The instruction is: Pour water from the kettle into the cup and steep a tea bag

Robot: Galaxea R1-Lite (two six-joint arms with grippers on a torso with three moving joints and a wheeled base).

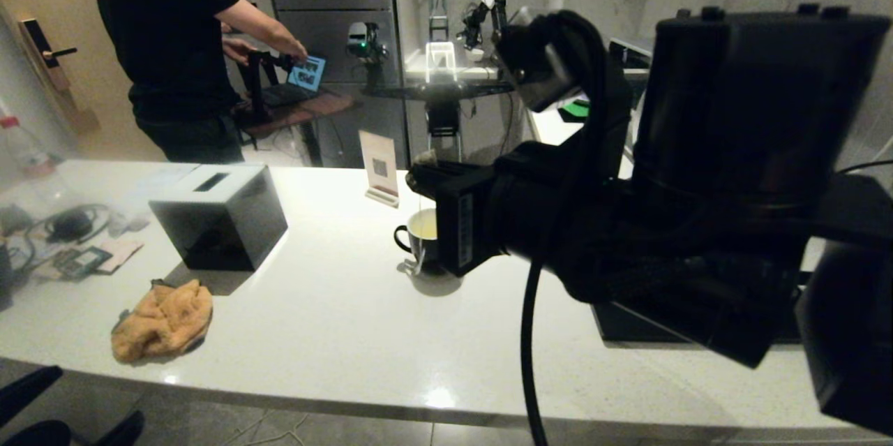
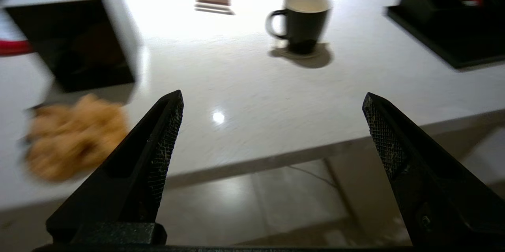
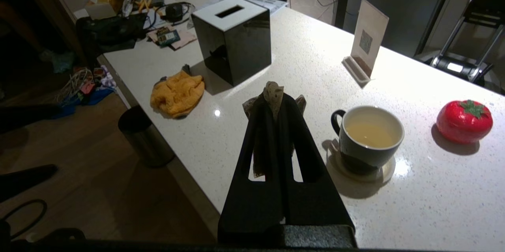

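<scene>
One cup (image 3: 370, 141) stands on the table (image 3: 414, 204), with one tea bag (image 3: 273, 98). There is one black box (image 3: 232, 37), one yellow cloth (image 3: 177, 93), one red tomato (image 3: 464, 121) and one sign (image 3: 367, 45).

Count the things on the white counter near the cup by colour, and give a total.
Black: 2, the cup and the tissue box
Red: 1, the tomato-shaped object
Orange-yellow: 1, the cloth
White: 1, the sign stand
Total: 5

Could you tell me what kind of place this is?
Probably a lab or office set up like a kitchen: a long white counter with a cup of tea and a tissue box, while a person works at robot equipment behind.
</scene>
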